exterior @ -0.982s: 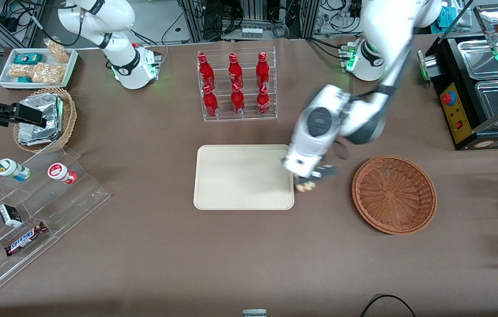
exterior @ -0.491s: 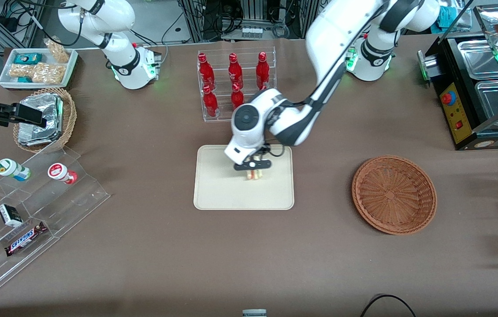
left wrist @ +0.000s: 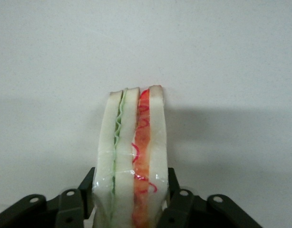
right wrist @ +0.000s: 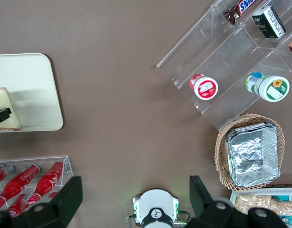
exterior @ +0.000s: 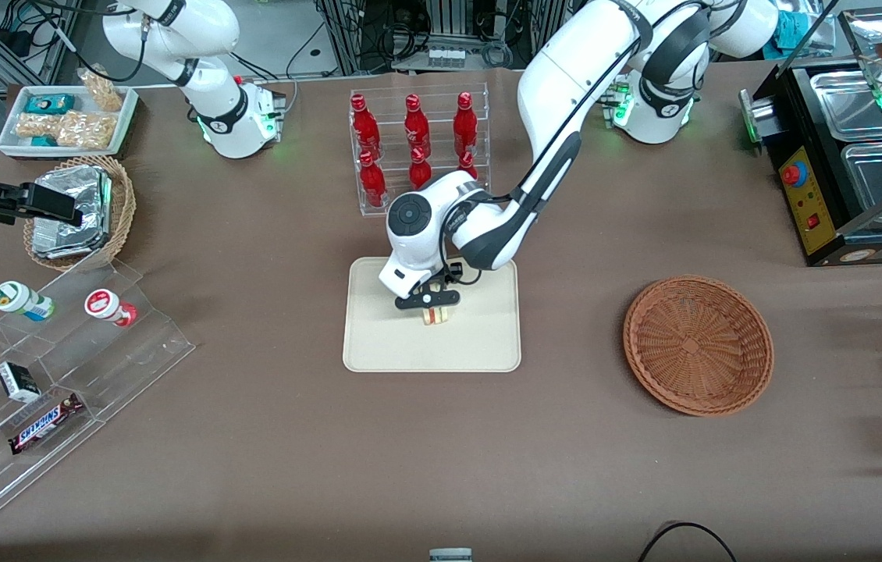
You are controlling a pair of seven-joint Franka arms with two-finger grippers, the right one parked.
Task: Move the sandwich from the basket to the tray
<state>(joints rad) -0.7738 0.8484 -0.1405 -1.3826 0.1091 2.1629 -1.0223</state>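
The sandwich (exterior: pixel 435 316), a white bread wedge with green and orange-red layers, is being let go at the middle of the cream tray (exterior: pixel 378 347). My left gripper (exterior: pixel 432 304) is opening around it. In the left wrist view both black fingers (left wrist: pixel 84 190) flank the sandwich (left wrist: pixel 131 142) at its two bread faces, with the tray surface (left wrist: pixel 222 57) close beneath; I cannot tell whether it touches. In the right wrist view the sandwich (right wrist: pixel 6 110) shows with the tray (right wrist: pixel 34 80) behind it. The reddish-brown basket (exterior: pixel 697 345) stands with nothing in it, toward the working arm's end of the table.
A clear rack of red bottles (exterior: pixel 417 152) stands just farther from the front camera than the tray, close to my forearm. A stepped acrylic shelf with snacks (exterior: pixel 58 367) and a tan basket of foil packs (exterior: pixel 82 211) lie toward the parked arm's end.
My gripper has carried the sandwich from the gap between basket and tray, over the tray's edge, to its middle. In the last half second it moved only slightly.
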